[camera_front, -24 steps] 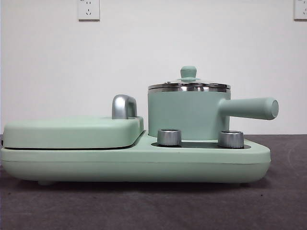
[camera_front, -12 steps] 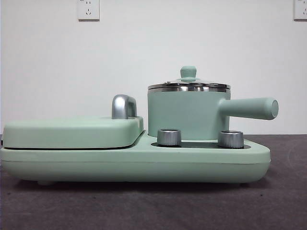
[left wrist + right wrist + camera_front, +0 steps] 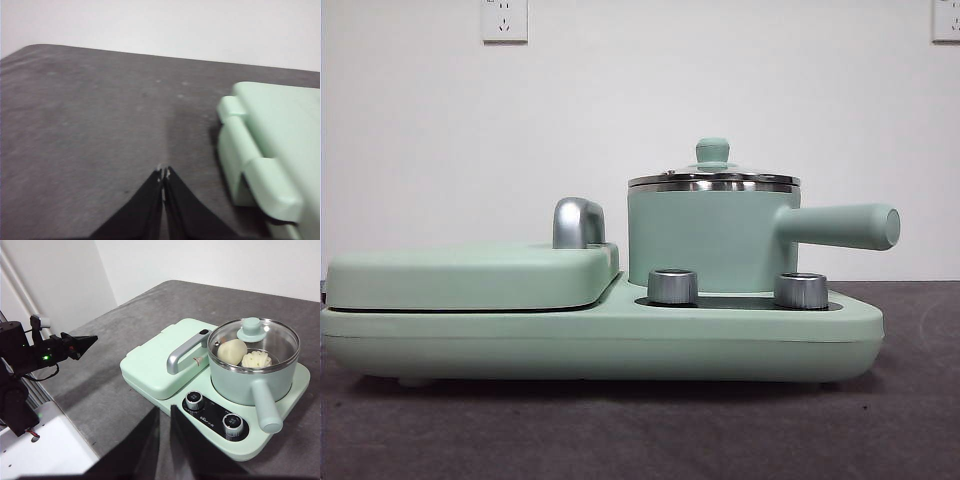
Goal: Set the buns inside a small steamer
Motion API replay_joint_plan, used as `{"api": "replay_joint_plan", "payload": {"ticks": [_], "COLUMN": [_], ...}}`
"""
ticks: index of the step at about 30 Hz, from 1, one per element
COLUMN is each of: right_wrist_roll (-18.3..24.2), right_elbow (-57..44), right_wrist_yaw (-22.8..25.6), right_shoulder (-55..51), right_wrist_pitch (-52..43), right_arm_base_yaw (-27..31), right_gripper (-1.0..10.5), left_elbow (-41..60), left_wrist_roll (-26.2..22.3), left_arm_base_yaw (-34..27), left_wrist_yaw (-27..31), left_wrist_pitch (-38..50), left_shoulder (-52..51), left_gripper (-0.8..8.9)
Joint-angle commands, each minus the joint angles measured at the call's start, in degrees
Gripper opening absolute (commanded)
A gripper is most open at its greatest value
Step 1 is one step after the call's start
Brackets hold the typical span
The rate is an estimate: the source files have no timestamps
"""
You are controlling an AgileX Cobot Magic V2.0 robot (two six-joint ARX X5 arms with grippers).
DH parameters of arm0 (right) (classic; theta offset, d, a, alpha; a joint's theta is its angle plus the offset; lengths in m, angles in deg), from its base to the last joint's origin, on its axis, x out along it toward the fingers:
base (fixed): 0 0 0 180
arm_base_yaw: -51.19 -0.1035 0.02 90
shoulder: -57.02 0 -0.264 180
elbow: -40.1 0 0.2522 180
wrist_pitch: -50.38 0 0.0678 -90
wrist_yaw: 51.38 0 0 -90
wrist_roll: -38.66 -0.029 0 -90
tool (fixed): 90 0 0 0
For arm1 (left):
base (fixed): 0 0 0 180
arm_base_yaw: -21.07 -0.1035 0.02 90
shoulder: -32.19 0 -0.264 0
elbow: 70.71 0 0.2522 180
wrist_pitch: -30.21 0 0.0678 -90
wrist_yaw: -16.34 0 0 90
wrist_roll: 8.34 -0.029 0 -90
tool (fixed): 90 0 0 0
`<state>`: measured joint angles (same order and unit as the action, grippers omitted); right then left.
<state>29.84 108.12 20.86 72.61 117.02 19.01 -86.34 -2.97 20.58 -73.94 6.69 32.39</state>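
Note:
The small steamer [image 3: 710, 240] stands on the right side of a mint-green cooker base [image 3: 600, 345], its glass lid on and its side handle pointing right. In the right wrist view the steamer [image 3: 250, 375] holds both buns under the lid: the smooth bun [image 3: 231, 351] and the pleated bun [image 3: 256, 360] lie side by side. My right gripper [image 3: 165, 410] hovers high in front of the cooker, empty, its jaws all but closed. My left gripper [image 3: 163, 172] is shut and empty, above bare table beside the cooker's end.
The flat lidded grill plate [image 3: 470, 275] with a silver handle [image 3: 578, 222] fills the base's left half. Two steel knobs [image 3: 672, 286] [image 3: 801, 290] sit in front of the steamer. The left arm [image 3: 30, 352] shows in the right wrist view, off the table's edge side.

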Motion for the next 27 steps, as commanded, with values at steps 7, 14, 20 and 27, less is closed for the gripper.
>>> {"api": "replay_joint_plan", "payload": {"ticks": [7,14,20,27], "right_wrist_roll": [0.5,0.5,0.5,0.5], "right_elbow": [0.5,0.5,0.5,0.5], "right_wrist_yaw": [0.15,0.13,0.15,0.15], "right_shoulder": [0.02,0.02,0.02,0.02], "right_wrist_pitch": [-0.61,-0.61,-0.61,-0.61], "right_arm_base_yaw": [-0.31,-0.31,-0.31,-0.31], "right_gripper": [0.3,0.3,0.3,0.3], "left_elbow": [1.14,1.11,1.11,1.11], "left_wrist_roll": [-5.09,-5.09,-5.09,-5.09], "left_arm_base_yaw": [-0.13,-0.13,-0.13,-0.13], "left_wrist_yaw": [0.96,0.96,0.96,0.96], "left_wrist_pitch": [-1.07,-1.07,-1.07,-1.07], "left_shoulder": [-0.02,-0.02,-0.02,-0.02], "left_gripper": [0.07,0.07,0.07,0.07]}}
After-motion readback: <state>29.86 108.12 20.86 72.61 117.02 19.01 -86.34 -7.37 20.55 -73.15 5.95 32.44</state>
